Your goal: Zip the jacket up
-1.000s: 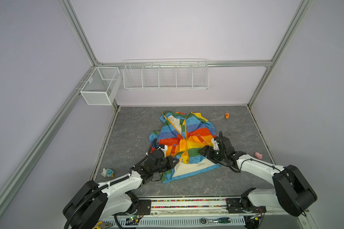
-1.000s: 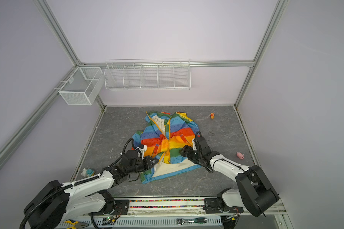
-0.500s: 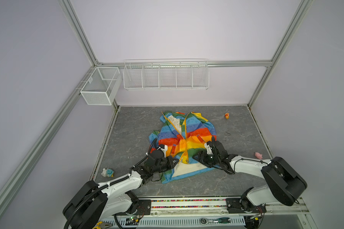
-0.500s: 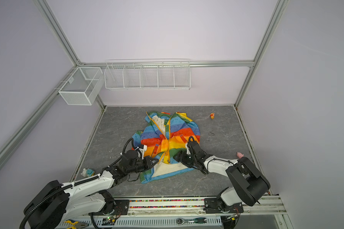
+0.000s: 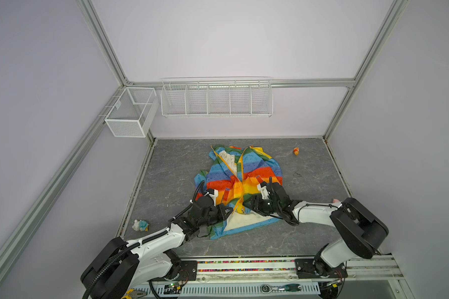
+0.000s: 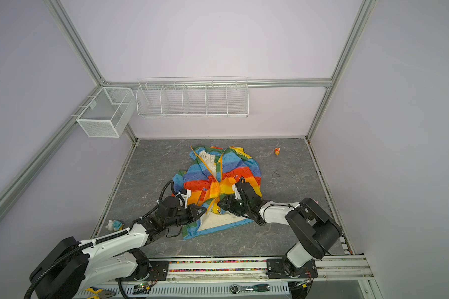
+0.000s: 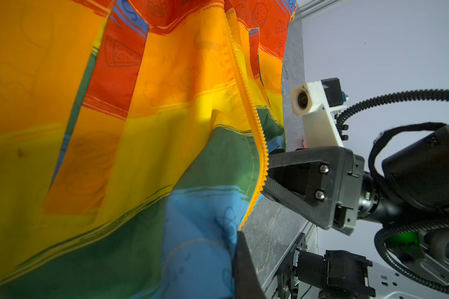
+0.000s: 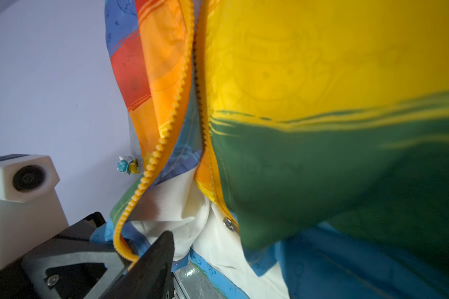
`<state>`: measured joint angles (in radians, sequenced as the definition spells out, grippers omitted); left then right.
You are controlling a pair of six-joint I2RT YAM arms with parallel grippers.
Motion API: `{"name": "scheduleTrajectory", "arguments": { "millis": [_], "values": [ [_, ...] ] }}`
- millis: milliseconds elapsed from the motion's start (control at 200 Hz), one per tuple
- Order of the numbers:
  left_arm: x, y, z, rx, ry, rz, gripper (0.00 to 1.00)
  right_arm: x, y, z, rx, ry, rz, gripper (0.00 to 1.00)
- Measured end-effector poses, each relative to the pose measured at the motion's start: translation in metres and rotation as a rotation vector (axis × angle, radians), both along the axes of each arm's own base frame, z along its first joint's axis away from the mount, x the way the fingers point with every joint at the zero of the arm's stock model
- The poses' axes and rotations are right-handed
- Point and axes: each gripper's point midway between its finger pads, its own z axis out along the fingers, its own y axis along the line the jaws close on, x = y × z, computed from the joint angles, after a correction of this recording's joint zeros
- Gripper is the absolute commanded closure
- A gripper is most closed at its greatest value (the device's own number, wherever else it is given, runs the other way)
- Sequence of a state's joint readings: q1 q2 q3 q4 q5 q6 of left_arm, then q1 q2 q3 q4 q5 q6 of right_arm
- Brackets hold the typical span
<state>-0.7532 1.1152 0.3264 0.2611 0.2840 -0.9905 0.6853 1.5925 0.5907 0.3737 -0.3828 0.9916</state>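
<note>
Rainbow-striped cloth: the jacket [image 5: 254, 178] lies front-up and rumpled at the middle of the grey marbled table [image 5: 176, 168]. Its collar points toward the back wall and its hem toward the arms' rail. The fronts gape at the neck and again at the hem, showing cream lining [image 5: 246, 221]. They draw together only around the orange-yellow band.

Note on the left gripper [image 5: 228, 211]: closed tight, pinching the jacket at the lower end of the zipper strip [image 7: 255, 124] on its side, close to the blue hem edging [image 5: 244, 231]. The right wrist view shows the yellow teeth running down into its black tips.

Note on the right gripper [image 5: 246, 204]: low over the hem opening, facing the left one. In the left wrist view its tips sit just beside the toothed edge. Only one finger shows there, broadside. Jaws apart or together: cannot tell. Contact with cloth: cannot tell.

In the right wrist view two tooth rows run close side by side, unmeshed, parting toward the hem. A small silver stud [image 8: 228, 224] sits at the edge of the green band.

Elsewhere: an orange figure [image 5: 296, 151] near the far right corner and a blue-and-white figure [image 5: 140, 225] by the left edge, both well apart from the jacket. A wire rack [image 5: 217, 98] and a mesh basket [image 5: 130, 114] hang on the walls.
</note>
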Motion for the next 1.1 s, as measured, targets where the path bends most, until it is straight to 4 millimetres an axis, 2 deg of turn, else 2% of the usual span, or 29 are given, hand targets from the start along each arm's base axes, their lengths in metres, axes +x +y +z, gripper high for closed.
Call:
{"name": "scheduleTrajectory", "arguments": {
  "millis": [95,335,825,915,1100],
  "values": [
    [0.000,0.000,0.001,-0.002,-0.002,0.000,1.00,-0.001,0.003,-0.012,-0.011,0.023,0.010,0.34],
    [-0.001,0.002,0.004,-0.007,-0.008,0.001,1.00,0.001,0.016,-0.016,0.018,0.017,0.041,0.50],
    [-0.002,0.005,0.001,0.002,-0.009,0.013,1.00,-0.004,0.012,-0.025,-0.011,0.047,0.047,0.85],
    [-0.002,0.007,-0.002,0.014,-0.003,0.021,1.00,-0.006,0.010,-0.021,-0.019,0.041,0.051,0.89],
    [-0.002,0.010,-0.014,0.049,0.022,0.032,1.00,-0.004,0.001,0.002,-0.028,-0.006,0.052,0.90]
  ]
}}
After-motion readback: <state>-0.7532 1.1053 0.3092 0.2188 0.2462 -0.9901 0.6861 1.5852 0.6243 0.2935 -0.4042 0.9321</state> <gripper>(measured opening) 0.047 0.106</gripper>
